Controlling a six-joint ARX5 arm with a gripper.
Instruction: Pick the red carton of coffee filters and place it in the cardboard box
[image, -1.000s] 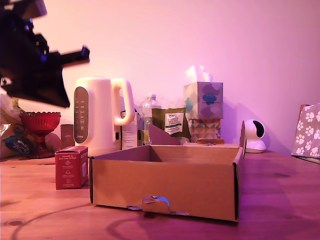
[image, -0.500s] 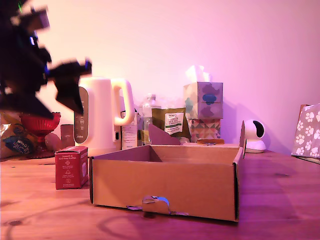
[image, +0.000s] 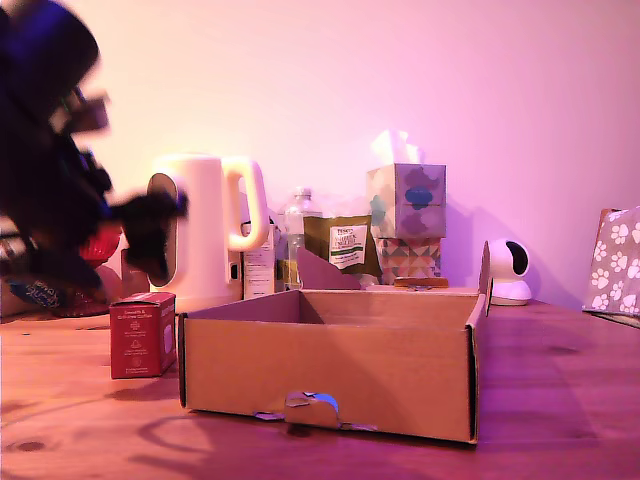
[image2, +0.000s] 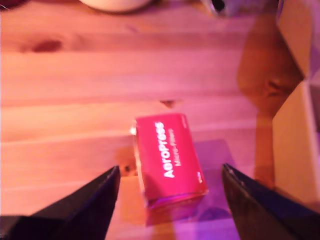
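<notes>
The arm has dropped over the last second from beside the kettle's top to just above the carton (image: 143, 334), so the approach is nearly done and the grasp looks next. In the exterior view the hand (image: 150, 240) hangs blurred at about 12 o'clock over the carton, not touching it. The wrist view looks straight down: the hand (image2: 170, 185) has its fingers (image2: 92, 200) spread wide apart, with the carton (image2: 169, 159) between them, its "AeroPress" face up. The carton stands on the worktop (image: 560, 400), just beside the box (image: 330, 370), at the box's 9 o'clock in the exterior view. The box appears empty.
</notes>
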